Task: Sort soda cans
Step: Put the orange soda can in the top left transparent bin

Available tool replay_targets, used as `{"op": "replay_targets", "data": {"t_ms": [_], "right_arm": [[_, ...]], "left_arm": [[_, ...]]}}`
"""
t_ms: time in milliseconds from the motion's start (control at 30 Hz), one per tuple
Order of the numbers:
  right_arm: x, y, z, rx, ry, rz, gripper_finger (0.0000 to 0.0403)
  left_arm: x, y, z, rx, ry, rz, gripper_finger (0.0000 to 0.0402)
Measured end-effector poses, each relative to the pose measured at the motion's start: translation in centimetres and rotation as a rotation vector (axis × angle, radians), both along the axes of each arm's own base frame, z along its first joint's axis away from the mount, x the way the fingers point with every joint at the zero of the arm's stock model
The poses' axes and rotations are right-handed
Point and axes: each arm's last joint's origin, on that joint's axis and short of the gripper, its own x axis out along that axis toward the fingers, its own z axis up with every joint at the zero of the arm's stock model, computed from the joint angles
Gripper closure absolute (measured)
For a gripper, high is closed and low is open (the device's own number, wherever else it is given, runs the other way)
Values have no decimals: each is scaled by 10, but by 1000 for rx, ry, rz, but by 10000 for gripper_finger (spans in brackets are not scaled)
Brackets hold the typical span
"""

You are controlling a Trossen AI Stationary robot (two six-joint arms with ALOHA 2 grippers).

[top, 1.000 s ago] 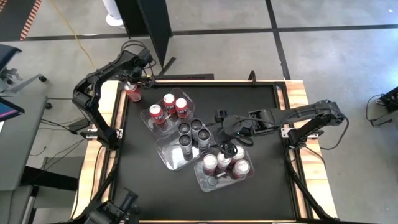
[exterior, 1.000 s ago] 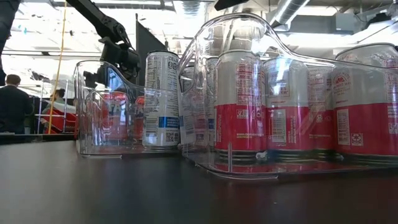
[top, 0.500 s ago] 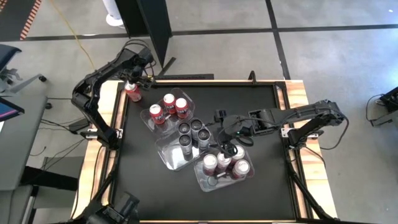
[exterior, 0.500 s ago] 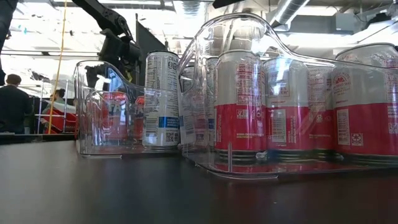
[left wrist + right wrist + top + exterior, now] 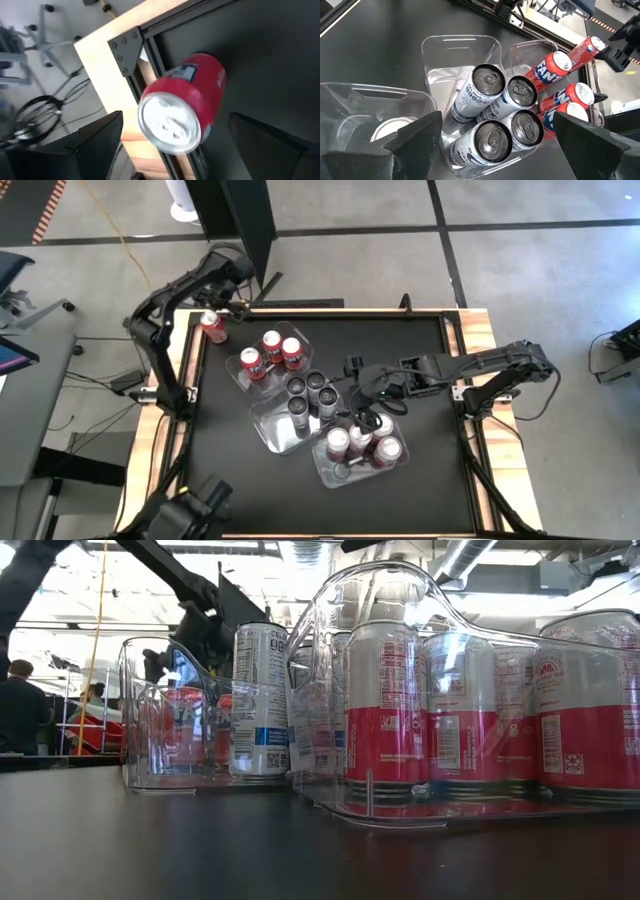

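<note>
With the stray red can point(image 5: 211, 327) upright on the table's far left edge, just outside the red-can tub point(image 5: 268, 354), should drop the wide-open, empty left gripper point(image 5: 222, 308) squarely around it; right gripper point(image 5: 368, 402) waits spread, empty, above the tubs

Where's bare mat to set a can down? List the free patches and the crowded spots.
Free: the black mat right of the three tubs up to the right frame, and the near-left strip below them. Crowded: the tubs' diagonal row, where the right gripper hovers, and the far-left corner around the lone red can.
</note>
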Motion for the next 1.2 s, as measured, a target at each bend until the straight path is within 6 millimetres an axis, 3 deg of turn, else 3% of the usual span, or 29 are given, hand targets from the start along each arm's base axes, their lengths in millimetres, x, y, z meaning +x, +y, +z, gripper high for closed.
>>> {"op": "replay_targets", "data": {"t_ms": [233, 600, 1200], "right_arm": [[0, 0, -1, -1, 8, 1, 6], [0, 0, -1, -1, 9, 0, 6], [0, 0, -1, 0, 9, -2, 6]], "left_arm": [[1, 17, -26, -98, 57, 7, 46], [1, 26, -53, -231, 97, 28, 46], [-1, 27, -59, -313, 71, 24, 46]]}}
